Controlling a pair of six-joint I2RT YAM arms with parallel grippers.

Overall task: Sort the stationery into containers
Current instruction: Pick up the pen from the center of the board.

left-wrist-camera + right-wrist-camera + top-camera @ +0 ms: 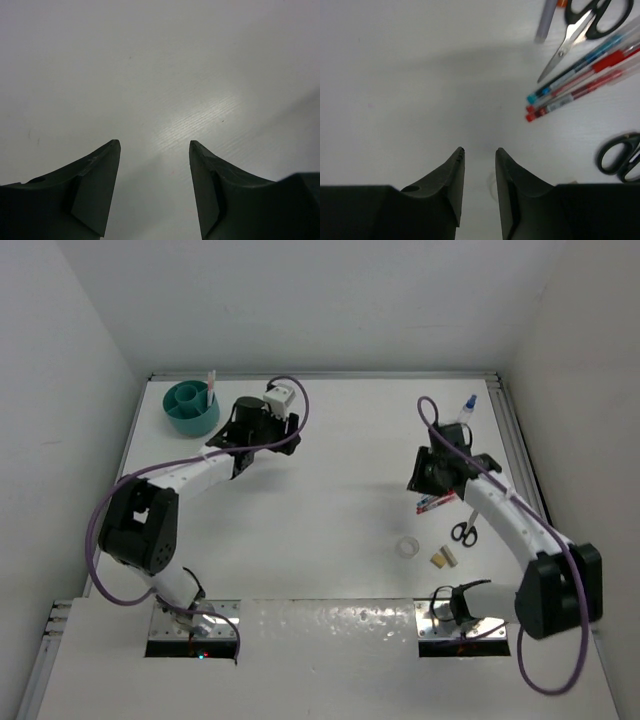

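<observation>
The round teal pot (190, 407) stands at the far left with one thin pen (211, 386) upright in it. My left gripper (262, 428) hovers just right of the pot; in the left wrist view it (155, 142) is open over bare table. My right gripper (432, 478) hangs over the right side, beside the pens (437, 502). In the right wrist view its jaws (479, 149) stand a narrow gap apart with nothing between them. The red and blue pens (580, 82) and black-handled scissors (590, 20) lie to their upper right.
More scissors (463, 532) (622, 157), a white tape ring (407, 546) and tan blocks (443, 558) lie near the right arm. A blue-capped bottle (467, 405) lies at the far right. White walls enclose the table on three sides.
</observation>
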